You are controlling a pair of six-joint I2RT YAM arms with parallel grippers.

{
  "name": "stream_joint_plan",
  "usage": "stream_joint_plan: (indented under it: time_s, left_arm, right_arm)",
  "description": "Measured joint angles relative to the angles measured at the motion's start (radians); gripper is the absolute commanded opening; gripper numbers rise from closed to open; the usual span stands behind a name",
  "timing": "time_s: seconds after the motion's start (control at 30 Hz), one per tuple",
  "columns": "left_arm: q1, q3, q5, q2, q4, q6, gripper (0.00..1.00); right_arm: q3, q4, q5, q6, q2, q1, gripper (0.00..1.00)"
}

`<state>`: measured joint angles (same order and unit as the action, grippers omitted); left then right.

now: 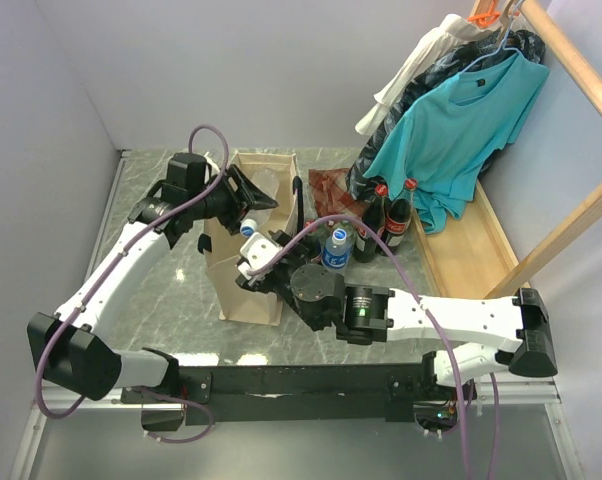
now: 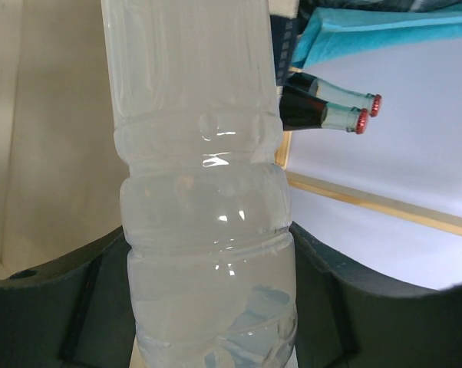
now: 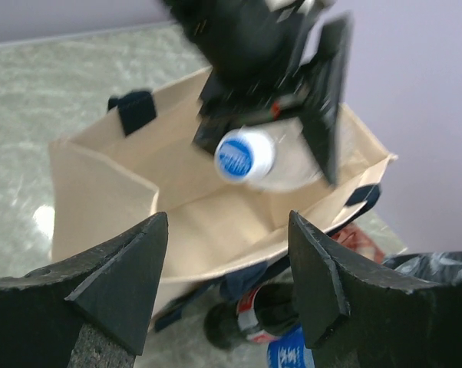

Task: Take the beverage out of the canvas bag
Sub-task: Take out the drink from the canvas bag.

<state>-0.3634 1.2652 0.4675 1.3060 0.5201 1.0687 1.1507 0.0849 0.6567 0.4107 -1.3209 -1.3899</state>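
A beige canvas bag (image 1: 251, 290) stands mid-desk (image 1: 171, 300) on grey marble, its mouth open upward. The left arm (image 1: 131, 250) reaches over the bag from the left, and its jaws are clamped on a clear bottle (image 1: 249, 228) with a blue-and-white cap. The left wrist view shows the bottle (image 2: 204, 192) filling the gap between the two dark jaws. The bottle sits at the bag's open mouth, tilted, with its cap pointing toward the near left. Whether its base is inside the bag cannot be told.

The right arm (image 1: 431, 320) comes in from the right. Its jaws are apart and hold nothing, facing the cap (image 3: 245, 156) and the bag (image 3: 100, 176) from just beside them.

To the right of the bag stand a small blue-labelled bottle (image 1: 336, 247) and two dark bottles (image 1: 396, 210) with red caps. A teal shirt (image 1: 461, 130) hangs at the far right.
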Motion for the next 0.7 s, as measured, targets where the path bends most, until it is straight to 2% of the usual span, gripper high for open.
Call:
stream_joint_plan:
  time_s: [0.33,0.57,0.7]
  left_arm:
    - [0.0,-0.071,0.016,-0.015,-0.029,0.104,0.01]
    - [0.0,-0.131,0.074,-0.035,-0.164,0.228,0.01]
    - [0.0,-0.14,0.096,-0.035,-0.185,0.288,0.01]
  right_arm:
    - [-0.008,0.214,0.031,0.093,-0.028,-0.009,0.69]
    - [-0.006,0.234,0.016,0.095,-0.068,-0.009,0.68]
    - [-0.006,0.226,0.013,0.095,-0.091,-0.009,0.67]
